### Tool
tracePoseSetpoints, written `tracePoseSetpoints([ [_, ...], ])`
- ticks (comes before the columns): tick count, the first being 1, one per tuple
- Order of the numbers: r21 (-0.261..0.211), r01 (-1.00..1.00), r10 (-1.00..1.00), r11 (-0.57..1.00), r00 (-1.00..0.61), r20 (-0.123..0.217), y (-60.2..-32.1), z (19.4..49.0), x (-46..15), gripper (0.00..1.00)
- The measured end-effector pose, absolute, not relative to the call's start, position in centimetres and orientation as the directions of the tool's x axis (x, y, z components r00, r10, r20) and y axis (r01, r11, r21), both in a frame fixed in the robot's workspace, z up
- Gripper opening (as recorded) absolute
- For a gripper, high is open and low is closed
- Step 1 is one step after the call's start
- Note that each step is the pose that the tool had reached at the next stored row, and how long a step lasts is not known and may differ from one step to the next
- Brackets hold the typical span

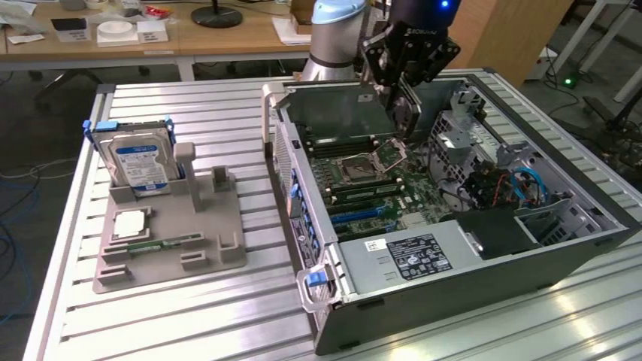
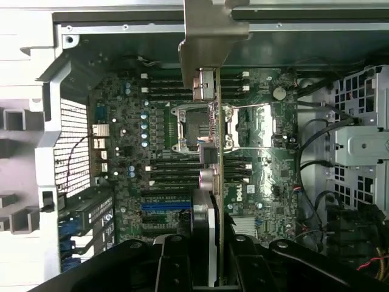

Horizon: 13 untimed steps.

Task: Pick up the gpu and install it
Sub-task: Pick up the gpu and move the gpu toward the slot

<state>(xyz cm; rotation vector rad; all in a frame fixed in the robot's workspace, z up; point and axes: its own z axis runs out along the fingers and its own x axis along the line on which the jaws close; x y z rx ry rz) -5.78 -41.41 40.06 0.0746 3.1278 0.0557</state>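
Green gpu [image 2: 205,219] clamped edge-up in black tool [image 1: 402,86], tool clenched on card. Card hangs inside open computer case [image 1: 482,278], over processor socket [image 2: 191,128]. Silver bracket [image 2: 206,36] points at case wall. Blue slots [image 2: 164,205] nearby. Gray holder [image 1: 171,233] on tabletop [image 1: 201,316], exterior view's left, carries hard drive [image 1: 140,162].
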Motion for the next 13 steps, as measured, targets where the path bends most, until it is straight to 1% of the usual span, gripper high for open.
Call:
tracePoseSetpoints([
  [13,0.036,0.047,0.048,0.998,-0.999,-0.012,-41.4,40.0,-2.3,0.28],
])
